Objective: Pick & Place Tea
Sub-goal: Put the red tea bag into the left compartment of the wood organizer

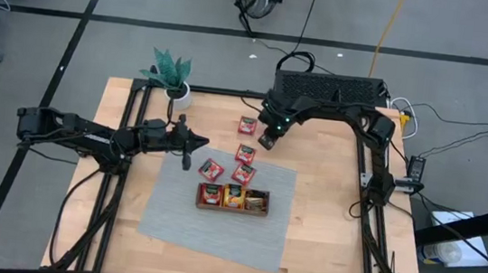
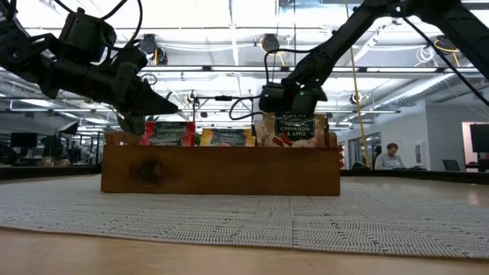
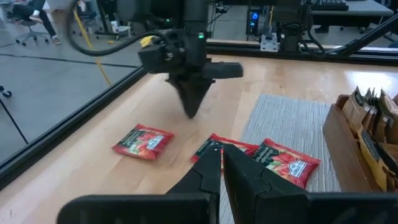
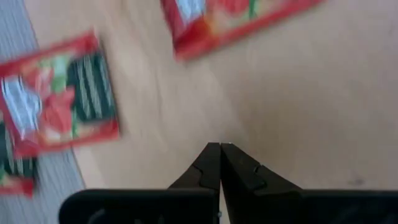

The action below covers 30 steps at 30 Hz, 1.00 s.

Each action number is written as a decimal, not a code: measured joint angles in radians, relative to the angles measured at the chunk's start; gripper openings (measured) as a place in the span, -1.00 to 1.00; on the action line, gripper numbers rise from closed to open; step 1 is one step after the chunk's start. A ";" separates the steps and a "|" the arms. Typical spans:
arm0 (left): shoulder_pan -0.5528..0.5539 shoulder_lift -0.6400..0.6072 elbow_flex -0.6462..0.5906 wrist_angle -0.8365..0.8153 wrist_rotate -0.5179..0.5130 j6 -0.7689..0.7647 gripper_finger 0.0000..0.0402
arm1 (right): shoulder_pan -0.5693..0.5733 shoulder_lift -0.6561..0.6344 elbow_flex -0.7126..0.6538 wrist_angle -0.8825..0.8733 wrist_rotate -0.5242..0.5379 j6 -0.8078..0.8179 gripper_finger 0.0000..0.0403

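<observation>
The left gripper (image 1: 189,160), clenched and empty, hovers left of the tray (image 1: 232,208); the right gripper (image 1: 266,142), pinched shut and empty, hangs behind it among loose red sachets (image 1: 244,150). Only the low view reads the tray's standing packets (image 2: 293,128).

Overall light: bright and even, no dim corners over the table (image 1: 323,245).
Source: long ceiling lights (image 2: 229,15) glow white in the low view and wash out the area around them.
Shadows: soft and short; a faint one lies beside the tray (image 1: 232,210) on the grey mat (image 1: 180,225).
Glare: a mild sheen on the bare wood in the left wrist view.
Blur: the red sachets (image 4: 59,93) in the right wrist view are smeared and soft.
Focus: in the low view the mat's near edge is soft, the tray front sharper.
</observation>
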 joint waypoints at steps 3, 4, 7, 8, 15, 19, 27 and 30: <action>0.014 0.002 0.017 -0.016 -0.053 -0.113 -0.87 | 0.010 -0.046 -0.005 -0.006 0.003 -0.026 -1.00; 0.023 0.009 0.036 -0.037 -0.070 -0.148 -0.87 | 0.019 -0.063 -0.008 0.002 0.011 -0.039 -1.00; 0.043 0.041 0.125 -0.184 -0.075 -0.172 -0.81 | 0.047 -0.158 -0.035 0.091 0.013 -0.097 -1.00; 0.049 0.059 0.171 -0.238 -0.070 -0.174 -0.75 | 0.057 -0.203 -0.051 0.136 0.011 -0.123 -1.00; 0.086 0.274 0.544 -0.543 -0.071 -0.202 -0.15 | 0.101 -0.558 -0.318 0.485 0.010 -0.174 -1.00; 0.133 0.415 0.763 -0.756 -0.040 -0.297 0.15 | 0.101 -0.790 -0.514 0.663 0.011 -0.245 -0.95; 0.275 0.713 1.056 -1.020 0.269 -0.494 0.38 | 0.103 -1.127 -0.880 1.143 0.007 -0.249 -0.31; 0.294 0.798 1.123 -1.041 0.364 -0.570 0.37 | 0.103 -1.194 -0.979 1.337 0.009 -0.270 0.02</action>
